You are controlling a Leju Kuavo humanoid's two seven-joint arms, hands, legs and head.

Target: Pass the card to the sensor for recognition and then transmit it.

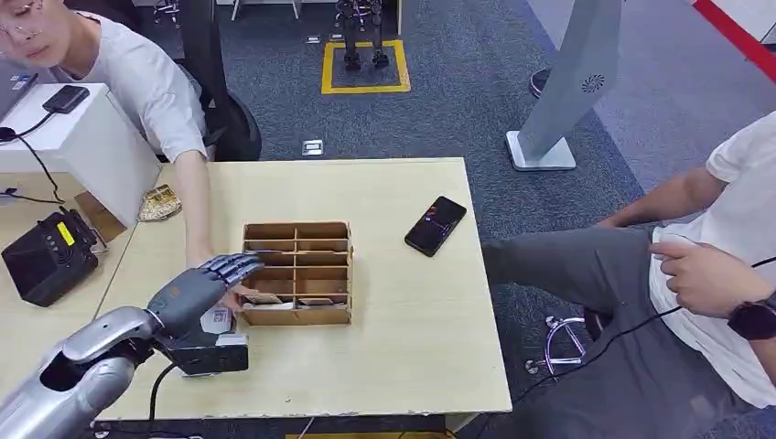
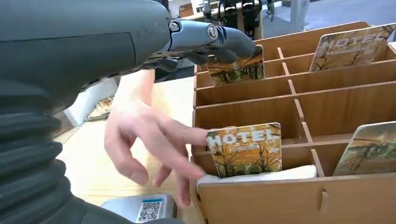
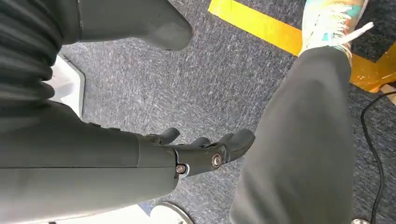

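The sensor [image 1: 212, 352], a box with a white QR label on its light grey top, sits at the near edge of the table [image 1: 412, 329], partly under the left arm. Directly above it the left hand [image 1: 197, 291] is extended toward the wooden organizer [image 1: 297, 273], fingers spread and straight, grasping nothing; its fingertips reach the organizer's left wall. A person's hand [image 2: 149, 140] lies just under the robot's fingers and touches a card [image 2: 246, 149], orange and printed "HOTEL", which stands upright in the near left compartment. Further cards stand tilted in other compartments, one [image 2: 236, 70] just beyond the robot's fingertips. The right hand [image 3: 201, 151] hangs over grey carpet beside a person's trouser leg, fingers extended and empty. To the right of the organizer a black phone [image 1: 436, 225] lies flat on the table, well apart from it.
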